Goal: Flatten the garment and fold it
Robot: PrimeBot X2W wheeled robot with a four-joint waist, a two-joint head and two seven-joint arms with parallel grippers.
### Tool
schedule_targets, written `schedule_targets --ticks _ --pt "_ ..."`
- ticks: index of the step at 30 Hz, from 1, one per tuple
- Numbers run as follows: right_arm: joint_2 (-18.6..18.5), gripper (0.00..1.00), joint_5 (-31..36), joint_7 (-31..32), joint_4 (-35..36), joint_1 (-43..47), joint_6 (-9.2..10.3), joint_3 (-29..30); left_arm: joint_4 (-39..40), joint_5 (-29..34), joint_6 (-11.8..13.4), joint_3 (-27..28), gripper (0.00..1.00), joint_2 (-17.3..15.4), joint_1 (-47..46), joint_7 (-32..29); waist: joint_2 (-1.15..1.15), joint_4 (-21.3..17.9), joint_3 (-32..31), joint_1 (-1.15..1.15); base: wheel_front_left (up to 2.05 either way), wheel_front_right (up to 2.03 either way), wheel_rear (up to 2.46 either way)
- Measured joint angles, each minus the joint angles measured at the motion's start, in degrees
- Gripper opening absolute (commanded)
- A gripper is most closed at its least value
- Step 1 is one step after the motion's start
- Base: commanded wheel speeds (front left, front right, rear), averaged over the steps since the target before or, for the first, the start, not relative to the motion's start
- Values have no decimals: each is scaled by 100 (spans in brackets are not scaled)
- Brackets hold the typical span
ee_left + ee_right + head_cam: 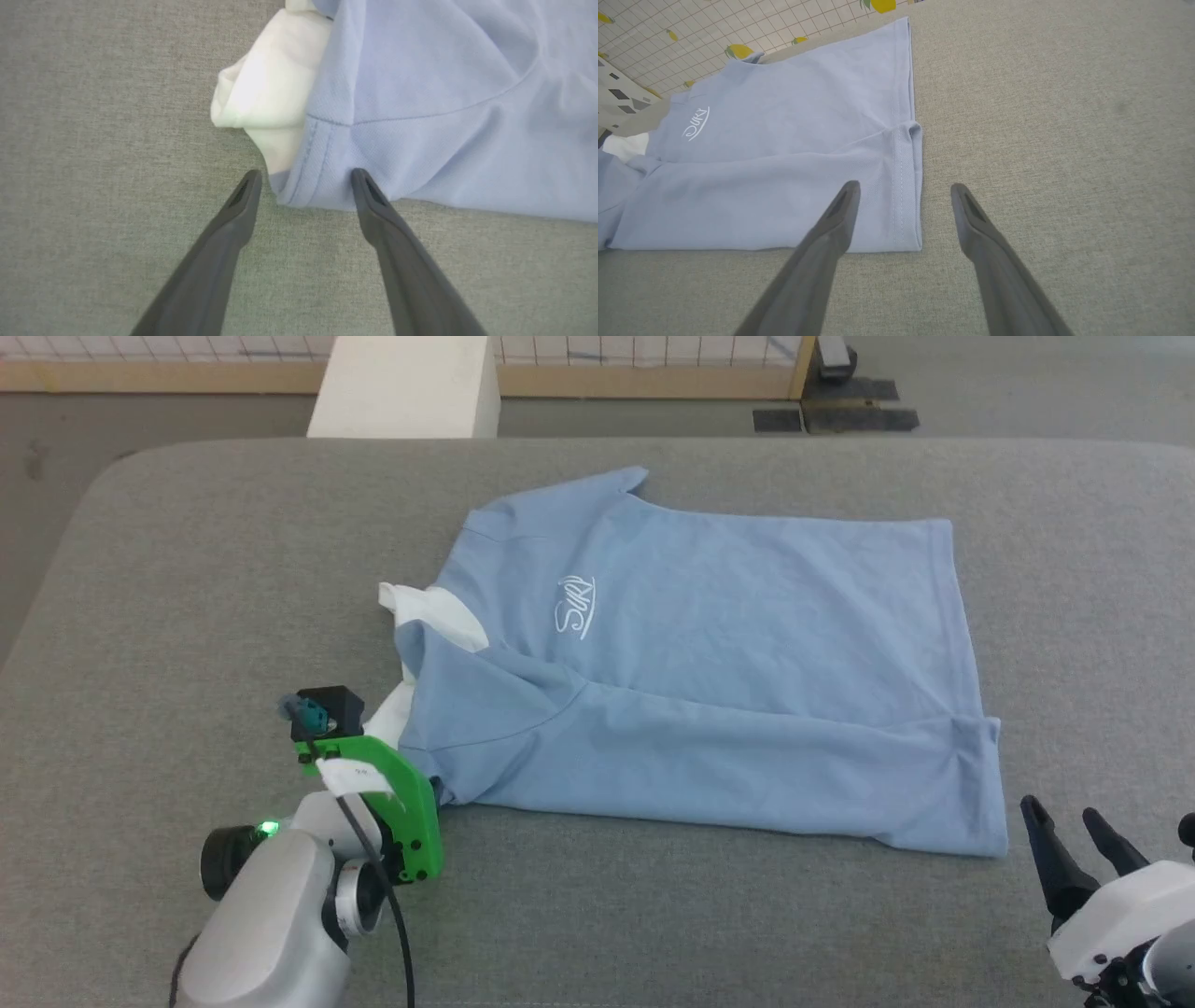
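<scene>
Now the light blue short-sleeved polo shirt [709, 653] lies mid-frame on the grey fabric table [187, 569], lower edge folded. Left gripper [303, 179] and right gripper [903, 191] gape wide, empty, at its lower corners; next, seemingly, pinch both.

Matt piqué-knit cloth garment [728, 709]; coarse grey woven tabletop [187, 579]

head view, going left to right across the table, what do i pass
left gripper → polo shirt's white collar → white script lettering → shirt's hem → right gripper
</scene>
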State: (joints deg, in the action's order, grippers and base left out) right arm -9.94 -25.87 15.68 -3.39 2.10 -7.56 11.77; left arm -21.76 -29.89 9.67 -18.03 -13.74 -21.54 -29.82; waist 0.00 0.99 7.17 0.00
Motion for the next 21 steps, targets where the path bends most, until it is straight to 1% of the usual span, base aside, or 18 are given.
schedule_targets --ticks 4,6,10,11,12,13,16,21 --pt "13 100 0 1 -2 -105 0 -52 -247 133 107 -146 100 -163 -156 -450 0 -81 171 0 0 0 0" --pt "14 100 0 1 -4 -158 0 -75 -388 192 120 -170 100 -229 -200 -624 0 -128 260 0 0 0 0" --pt "12 100 1 25 -5 -207 0 -118 -444 131 107 -133 100 -243 -244 -776 0 -200 396 0 0 0 0" --pt "10 100 4 53 -5 -208 0 -133 -441 77 96 -119 62 -237 -247 -772 0 -208 418 0 0 0 0" --pt "2 100 16 93 -5 -208 0 -164 -433 12 92 -97 27 -227 -247 -719 0 -216 440 0 0 0 0" --pt "-8 100 25 146 -2 -209 0 -191 -435 -43 79 -65 0 -219 -246 -668 0 -218 455 0 0 0 0" --pt "-98 100 234 441 2 -238 0 -243 -420 -166 26 54 0 -159 -219 -455 0 -211 471 0 0 0 0" --pt "-207 100 702 1327 2 -521 0 -289 -187 -411 19 287 0 -76 -7 -60 0 -221 472 0 0 0 0"
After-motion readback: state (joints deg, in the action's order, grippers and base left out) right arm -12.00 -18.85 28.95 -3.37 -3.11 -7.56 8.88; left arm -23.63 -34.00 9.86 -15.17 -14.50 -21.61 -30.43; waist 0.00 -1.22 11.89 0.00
